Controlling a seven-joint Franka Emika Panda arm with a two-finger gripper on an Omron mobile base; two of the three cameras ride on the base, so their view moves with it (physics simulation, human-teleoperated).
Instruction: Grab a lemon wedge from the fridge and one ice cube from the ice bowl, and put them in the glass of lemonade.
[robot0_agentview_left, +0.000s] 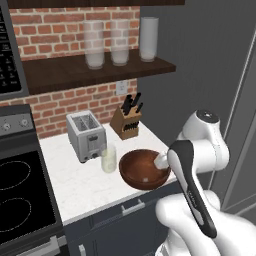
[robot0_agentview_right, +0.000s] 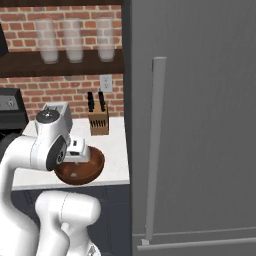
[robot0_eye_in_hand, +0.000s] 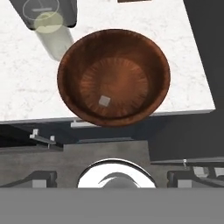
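Ice step still to come, by the look of it: end effector (robot0_agentview_left: 161, 161) hanging short of the ice bowl (robot0_eye_in_hand: 70, 61), camera staring straight down into it. Fingers themselves clear at the bottom left and right of the hand view; jaws spread wide, nothing between them. Ice cube (robot0_eye_in_hand: 104, 101) lying alone on the bowl floor, a little off centre, small and pale against the reddish-brown wood. Bowl near the front edge of the white surface (robot0_agentview_left: 75, 185), just short of the corner by the fridge (robot0_agentview_right: 200, 125). Glass of lemonade (robot0_agentview_left: 108, 159) just beside the bowl on its stove side, standing in front of the toaster (robot0_agentview_left: 86, 135); apart from the bowl rim, though only narrowly. Fridge doors shut, long silver handle (robot0_agentview_right: 155, 150) untouched; lemon wedge presumably inside, not to be seen. Next move likely a turn to the fridge; the ice later calls for a straight descent into the bowl, jaws centred over the cube and clear of the sloping wall, then a gentle close on a very small, probably slippery target. Risk judged: cube skating sideways on the curved floor. Arm folded high, elbow up, forearm bent forward and down short of the bowl, wrist pointing downward.
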